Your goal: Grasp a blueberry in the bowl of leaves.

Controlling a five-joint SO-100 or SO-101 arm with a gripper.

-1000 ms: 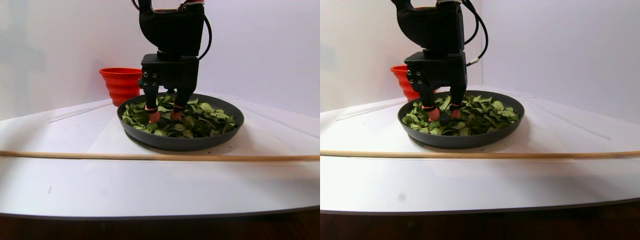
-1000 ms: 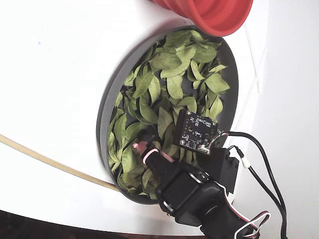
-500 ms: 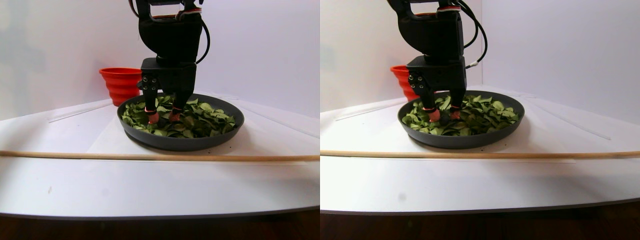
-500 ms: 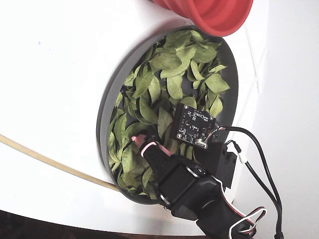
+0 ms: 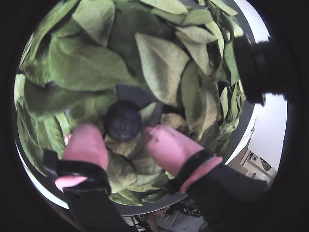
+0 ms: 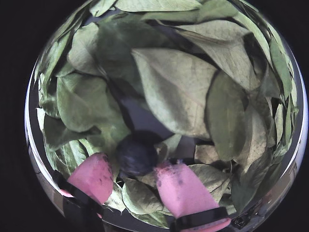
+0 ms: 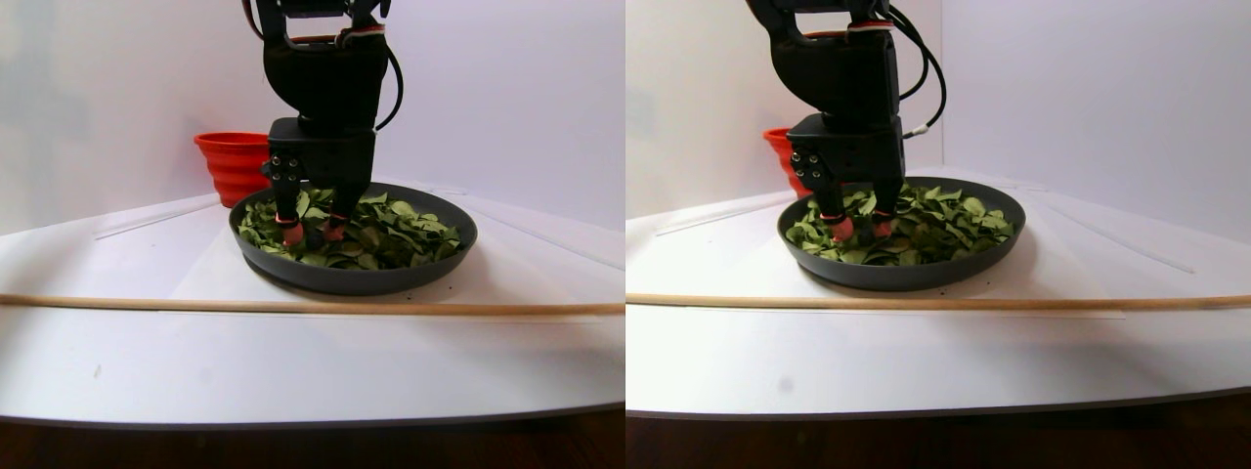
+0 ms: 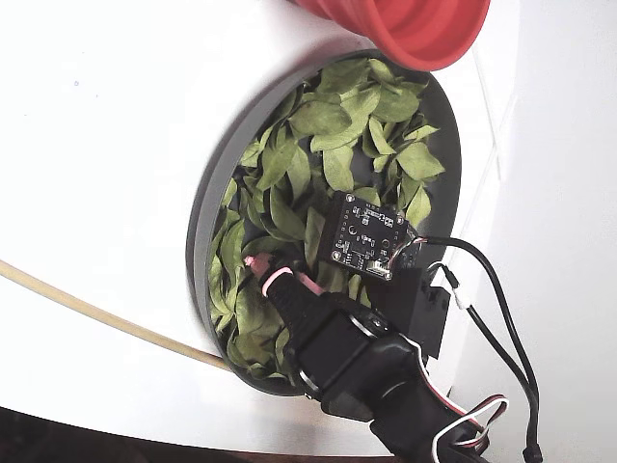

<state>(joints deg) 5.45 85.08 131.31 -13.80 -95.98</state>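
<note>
Fingers (image 6: 96,176) stand apart, 1 on each side of the blueberry (image 6: 136,155). It lies just beyond their tips, amid the bowl of leaves (image 6: 174,87).

green leaves (image 6: 178,87), blue-black blueberry (image 6: 136,155), pink fingers (image 6: 183,191)
</note>
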